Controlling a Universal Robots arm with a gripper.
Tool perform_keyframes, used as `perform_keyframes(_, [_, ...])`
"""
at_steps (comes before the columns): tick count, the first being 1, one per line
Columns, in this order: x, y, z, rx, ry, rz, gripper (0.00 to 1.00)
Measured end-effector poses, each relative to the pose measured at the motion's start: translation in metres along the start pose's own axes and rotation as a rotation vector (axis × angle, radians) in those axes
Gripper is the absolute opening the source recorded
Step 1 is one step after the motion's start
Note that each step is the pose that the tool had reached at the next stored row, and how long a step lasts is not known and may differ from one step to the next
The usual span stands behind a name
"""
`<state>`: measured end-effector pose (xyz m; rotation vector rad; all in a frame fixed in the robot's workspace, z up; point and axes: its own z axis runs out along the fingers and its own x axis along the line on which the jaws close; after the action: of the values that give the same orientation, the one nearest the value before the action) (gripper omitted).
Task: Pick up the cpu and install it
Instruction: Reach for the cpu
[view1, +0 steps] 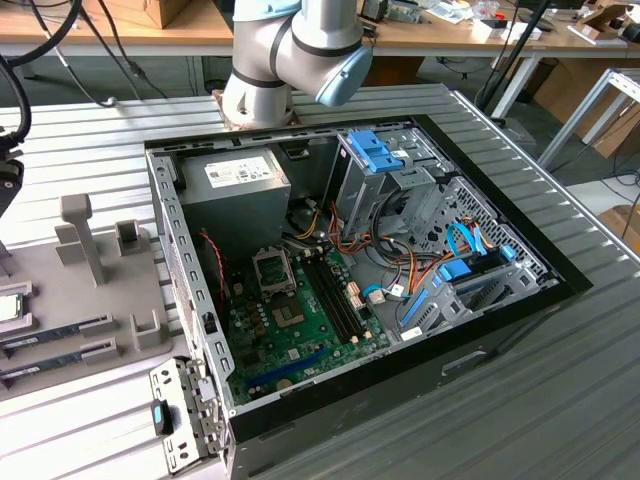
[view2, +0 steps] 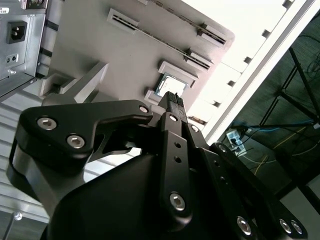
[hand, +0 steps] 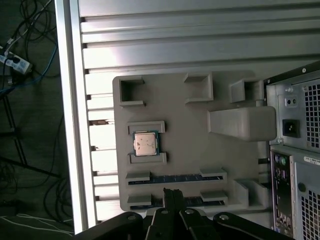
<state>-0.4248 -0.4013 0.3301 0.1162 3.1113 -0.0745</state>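
Tool (hand: 172, 192) hovering near cpu (hand: 145, 144), clenched on nothing.
I'm judging it needs opening and squaring over the cpu's edges.

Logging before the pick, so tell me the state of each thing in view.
cpu: lying flat in its holder on the tray, not gripped.
gripper: shut, empty, above the tray.
memory sticks: seated in tray slots.
computer case: side open, lying flat.
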Motion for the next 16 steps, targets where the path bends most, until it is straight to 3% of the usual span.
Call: perform_keyframes(16, [0.0003,0.0005,0.01,0.0,0.0,0.0,0.11])
